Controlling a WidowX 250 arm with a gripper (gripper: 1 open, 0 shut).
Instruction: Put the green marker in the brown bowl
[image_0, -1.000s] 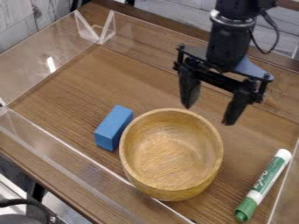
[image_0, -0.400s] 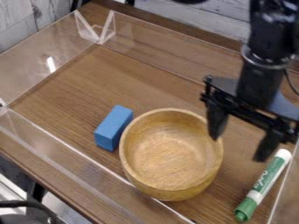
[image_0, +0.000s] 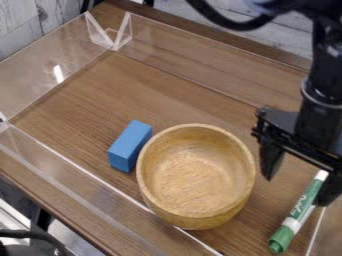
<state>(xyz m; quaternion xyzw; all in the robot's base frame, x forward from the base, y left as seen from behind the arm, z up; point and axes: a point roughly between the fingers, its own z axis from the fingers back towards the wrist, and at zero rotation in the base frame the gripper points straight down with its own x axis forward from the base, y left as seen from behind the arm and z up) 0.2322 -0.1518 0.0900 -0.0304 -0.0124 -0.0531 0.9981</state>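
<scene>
The marker (image_0: 301, 215) is found lying flat on the table (image_0: 94, 100), green cap toward the camera, at the near right corner. It lies below the claw (image_0: 299, 160) and slightly toward the camera, its white barrel reaching up between and under the finger line. No contact between claw and marker is seen.

The claw is seen spread wide, its two dark fingers pointing downward, nothing held between them. One finger (image_0: 271, 160) stands just beside the right rim of the bowl (image_0: 197, 175); the other is partly cut off by the right edge of the view.

A change is recorded over the last second: the claw was previously above the table behind the bowl, and has since been carried to the right and lowered until it stands over the marker's upper end. The marker, bowl and block (image_0: 130, 145) are unmoved.

This is judged to be the approach before the grasp. The marker is not yet gripped, so the task is at an early stage.

The bowl, empty, sits immediately left of the claw. The block lies further left, beyond the bowl. A clear wall (image_0: 40, 165) encloses the table, its right side close to the claw.
</scene>
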